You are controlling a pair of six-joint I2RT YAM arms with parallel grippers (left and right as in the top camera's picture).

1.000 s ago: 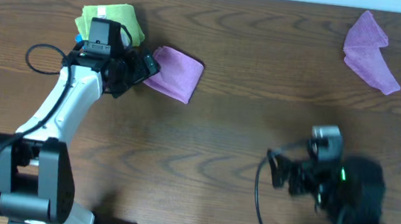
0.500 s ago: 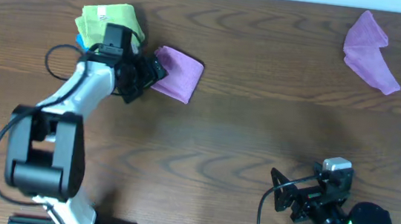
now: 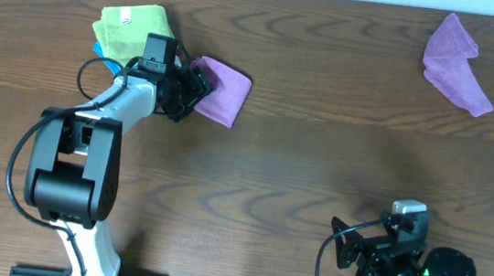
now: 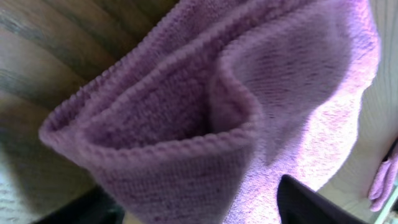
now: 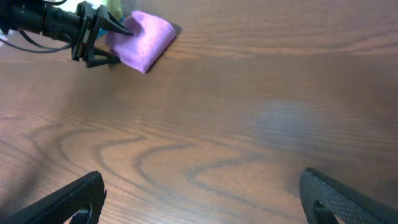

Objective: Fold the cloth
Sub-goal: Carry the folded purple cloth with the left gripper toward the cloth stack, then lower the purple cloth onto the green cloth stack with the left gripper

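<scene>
The pinkish-purple cloth (image 3: 224, 94) lies on the wooden table (image 3: 319, 155) towards its far left. It is already doubled into a compact slanted rectangle, and the left wrist view shows stacked, rounded layers at the edge nearest the camera. The left gripper (image 3: 195, 88) is at that left edge. In the right wrist view its jaws stand apart, one finger tip against the top of the cloth and the other low beside it, so they straddle the layered edge. Whether the pads are pressing the fabric cannot be told. Just left of that arm sits a lime-green cloth (image 3: 128, 26) with a white label, close to the task cloth but not touching it. A lavender cloth (image 3: 457, 52) lies crumpled well apart at the far right corner. The right gripper (image 5: 200, 176) is drawn in near the robot's base, jaws wide apart and holding nothing. This looks like the take-up for a further fold. The next move calls for closing on all the layers together, then lifting only slightly and carrying the edge across to the opposite side without dragging the bundle or nudging the green cloth.
</scene>
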